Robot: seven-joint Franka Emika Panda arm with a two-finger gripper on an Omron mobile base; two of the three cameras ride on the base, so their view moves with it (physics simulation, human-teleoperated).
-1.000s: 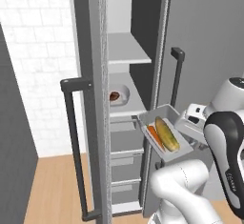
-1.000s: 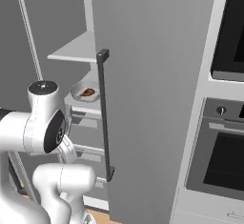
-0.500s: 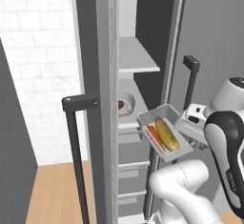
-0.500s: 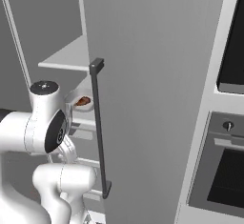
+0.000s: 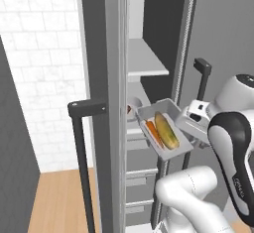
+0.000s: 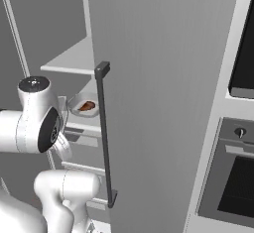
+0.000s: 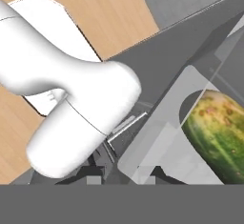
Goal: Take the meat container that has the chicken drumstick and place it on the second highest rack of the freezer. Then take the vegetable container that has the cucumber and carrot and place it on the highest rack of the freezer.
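The vegetable container [image 5: 163, 134] is a clear tray with a cucumber [image 5: 167, 130] and a carrot [image 5: 154, 133] in it. It hangs tilted in front of the open freezer, level with the middle racks. My gripper [image 5: 182, 122] is shut on its right rim. In the hand view the cucumber [image 7: 219, 132] lies behind the container's clear wall [image 7: 162, 137], above my gripper [image 7: 123, 180]. The meat container [image 6: 85, 106] with the chicken drumstick rests on the rack just below the top shelf [image 6: 69, 61]. The door edge partly hides the meat container [image 5: 132, 109] in the left base view.
The left freezer door [image 5: 106, 103], with a dark handle [image 5: 82, 143], stands edge-on close to the container. The right door [image 6: 158, 98] carries a long handle [image 6: 103, 133]. Drawers [image 5: 141, 177] fill the freezer's lower part. An oven [image 6: 233, 177] stands on the right.
The whole picture has shifted and grown, so the base has driven closer to the freezer. The vegetable container stays in my gripper, now nearer the racks.
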